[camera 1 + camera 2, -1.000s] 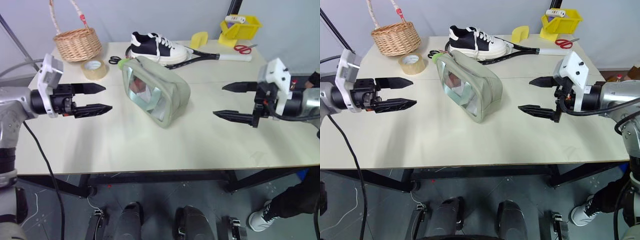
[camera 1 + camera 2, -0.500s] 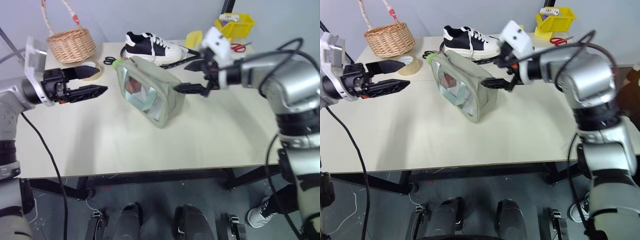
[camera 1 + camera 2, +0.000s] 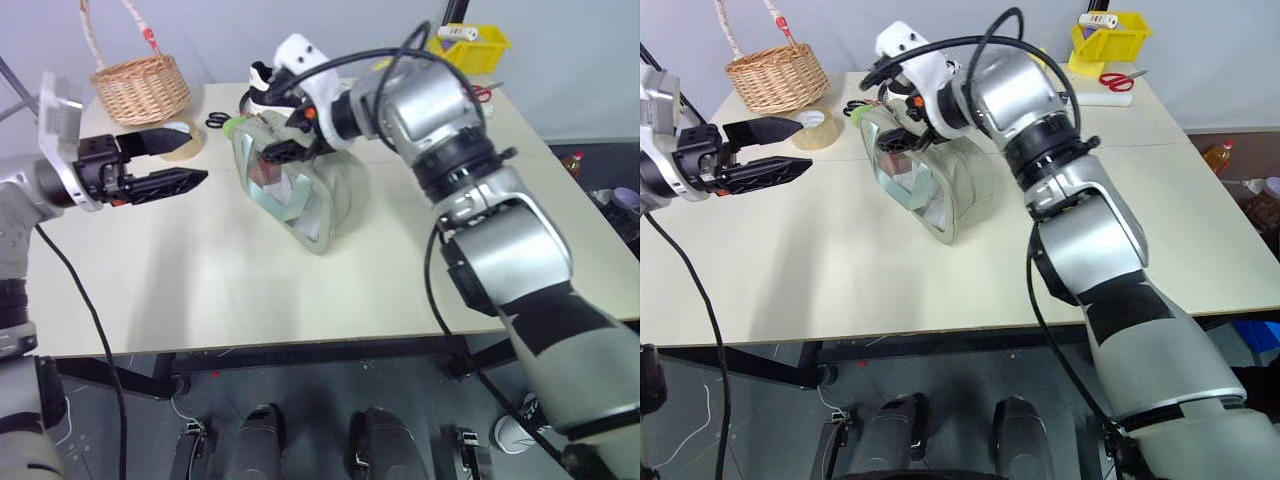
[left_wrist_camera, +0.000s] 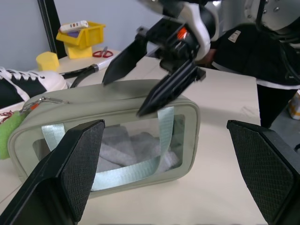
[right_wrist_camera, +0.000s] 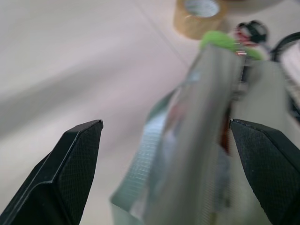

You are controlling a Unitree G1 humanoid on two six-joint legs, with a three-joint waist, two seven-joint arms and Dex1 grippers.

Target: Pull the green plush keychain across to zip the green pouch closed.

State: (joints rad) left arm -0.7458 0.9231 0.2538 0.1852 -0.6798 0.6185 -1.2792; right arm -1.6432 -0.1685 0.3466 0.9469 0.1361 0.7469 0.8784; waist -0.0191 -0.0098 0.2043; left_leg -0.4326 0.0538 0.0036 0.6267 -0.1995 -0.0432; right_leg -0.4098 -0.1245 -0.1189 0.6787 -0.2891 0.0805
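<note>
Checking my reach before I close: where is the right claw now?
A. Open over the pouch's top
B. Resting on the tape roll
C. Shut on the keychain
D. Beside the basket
A: the right claw stands open over the pouch top, with the keychain ungripped at the pouch's far end.

The right gripper [image 3: 284, 125] covers the pouch's [image 3: 335, 195] top, so the zipper line under it is hidden; the keychain [image 3: 235, 126] shows as a small green bit at the far corner — its pinkish part too small to tell. In the right wrist view the pouch [image 5: 206, 136] is blurred, the keychain [image 5: 220, 41] a smear and the tape roll [image 5: 199, 14] cut by the edge. The sneaker [image 4: 26, 86] is cut off in the left wrist view; the basket's [image 3: 140, 85] handle runs out of frame.
</note>
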